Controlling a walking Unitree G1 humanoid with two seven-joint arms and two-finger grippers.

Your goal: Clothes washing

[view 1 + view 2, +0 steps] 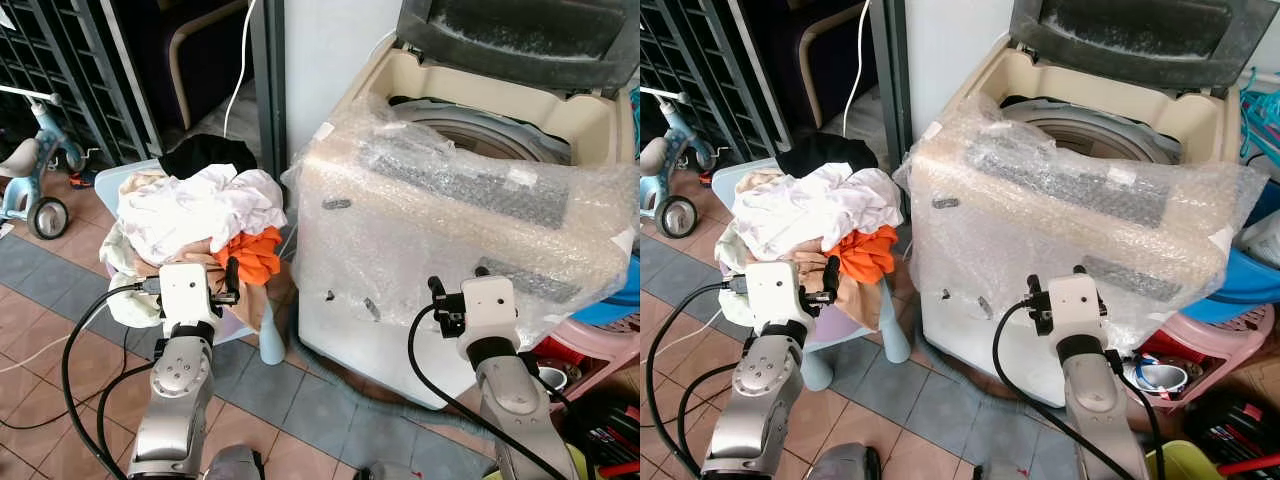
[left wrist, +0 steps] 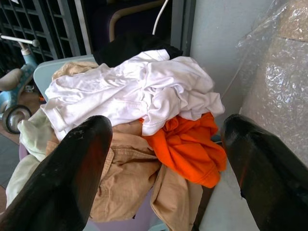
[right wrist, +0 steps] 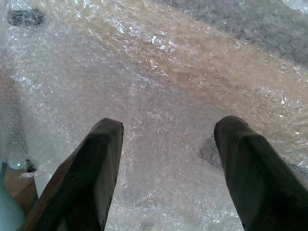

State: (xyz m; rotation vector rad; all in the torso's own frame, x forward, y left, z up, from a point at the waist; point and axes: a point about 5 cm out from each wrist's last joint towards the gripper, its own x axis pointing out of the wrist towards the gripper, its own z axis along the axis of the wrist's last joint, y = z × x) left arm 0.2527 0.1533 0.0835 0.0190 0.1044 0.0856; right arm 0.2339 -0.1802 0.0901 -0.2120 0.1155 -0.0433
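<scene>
A heap of laundry lies on a pale plastic chair: a white shirt on top, an orange garment at the front, tan trousers below and a black piece behind. My left gripper is open just in front of the heap, its fingers apart on either side of the orange garment and touching nothing. To the right stands a cream top-loading washing machine wrapped in bubble wrap, lid raised, drum exposed. My right gripper is open, facing the machine's wrapped front.
A child's tricycle stands at the far left by a dark metal grille. A white cable hangs behind the heap. A blue basin and pink basket crowd the machine's right side. A grey hose crosses the tiled floor.
</scene>
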